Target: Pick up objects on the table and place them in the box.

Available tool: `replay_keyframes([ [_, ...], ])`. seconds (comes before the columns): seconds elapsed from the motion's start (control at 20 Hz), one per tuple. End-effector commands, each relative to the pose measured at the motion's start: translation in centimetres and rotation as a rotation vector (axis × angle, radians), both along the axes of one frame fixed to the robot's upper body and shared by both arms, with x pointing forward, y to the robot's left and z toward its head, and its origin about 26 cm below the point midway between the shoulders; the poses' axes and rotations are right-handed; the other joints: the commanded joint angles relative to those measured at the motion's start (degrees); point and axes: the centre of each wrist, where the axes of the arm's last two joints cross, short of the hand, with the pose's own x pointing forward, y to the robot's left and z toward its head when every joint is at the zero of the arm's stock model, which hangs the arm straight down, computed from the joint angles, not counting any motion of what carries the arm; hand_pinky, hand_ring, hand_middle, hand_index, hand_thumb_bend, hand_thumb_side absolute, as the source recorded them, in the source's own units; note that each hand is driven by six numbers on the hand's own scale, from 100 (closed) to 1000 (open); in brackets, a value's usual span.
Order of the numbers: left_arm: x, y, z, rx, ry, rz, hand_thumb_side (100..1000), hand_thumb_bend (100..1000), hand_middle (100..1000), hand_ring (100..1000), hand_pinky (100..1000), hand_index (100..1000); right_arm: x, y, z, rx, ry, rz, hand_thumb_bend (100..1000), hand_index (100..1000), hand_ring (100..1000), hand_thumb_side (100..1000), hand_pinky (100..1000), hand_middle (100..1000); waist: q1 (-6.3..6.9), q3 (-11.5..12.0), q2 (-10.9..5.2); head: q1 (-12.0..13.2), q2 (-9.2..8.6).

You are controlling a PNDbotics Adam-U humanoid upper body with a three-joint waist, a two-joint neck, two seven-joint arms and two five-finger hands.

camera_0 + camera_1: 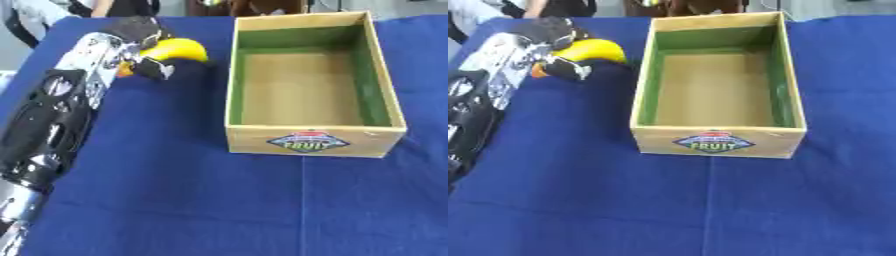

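1. Table (175,200), blue cloth, fills most of the view; nothing else lies on it that I can see apart from box + the yellow thing, so the carry path looks free
2. Box (306,141), wooden w/ green inner walls, open top, sits right of centre, long side running near-to-far; inside looks empty, so anywhere in it is a fair drop spot
3. Left arm (61,110) comes in along the left edge, reaching to the far left
4. Left hand (144,47) is at the far left, fingers curled round the yellow object (179,50), which sticks out toward the box; something orange shows under the hand, can't tell what
5. Right hand shows in neither view
6. Step in hand, I'd judge: carry to box. Lift obj clear above the left wall before moving right, else it clips the rim; let go only once over the box floor, low, so it doesn't bounce out
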Motion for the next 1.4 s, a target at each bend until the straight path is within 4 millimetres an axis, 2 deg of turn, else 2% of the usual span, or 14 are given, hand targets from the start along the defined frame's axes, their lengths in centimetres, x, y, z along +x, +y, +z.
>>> replay_keyframes([
  [0.05,-0.8,-0.5,2.5,0.006,-0.061,-0.02,436,100,490,541,449,686,-0.4,-0.2,0.8,-0.008,-0.028,-0.004,100,946,751,1000,825,765,-0.04,0.1,-2.23,-0.1,0.71],
  [0.75,-2.1,-3.4,4.7,0.021,-0.116,-0.081,416,100,481,530,437,679,-0.4,-0.3,0.8,-0.01,-0.024,0.002,100,945,752,1000,824,767,0.0,0.3,-4.28,-0.7,2.18],
  [1.15,-2.7,-6.8,5.9,0.03,-0.156,-0.152,411,100,478,529,439,678,-0.4,-0.2,0.8,-0.014,-0.021,0.013,100,944,753,1000,823,767,-0.04,0.4,-5.14,-0.7,2.73],
  [1.2,-2.8,-7.2,6.0,0.033,-0.162,-0.162,472,100,478,529,440,678,-0.4,-0.2,0.8,-0.014,-0.02,0.014,100,944,753,1000,823,767,-0.02,0.4,-5.18,-0.7,2.77],
  [1.25,-2.9,-7.6,6.1,0.036,-0.168,-0.172,409,100,478,530,440,678,-0.4,-0.2,0.8,-0.013,-0.02,0.014,100,944,753,1000,823,767,0.0,0.4,-5.22,-0.8,2.82],
  [1.4,-3.2,-8.8,6.4,0.043,-0.179,-0.203,407,100,476,529,440,677,-0.4,-0.2,0.8,-0.013,-0.019,0.014,100,944,753,1000,823,767,0.04,0.3,-5.32,-0.7,2.85],
])
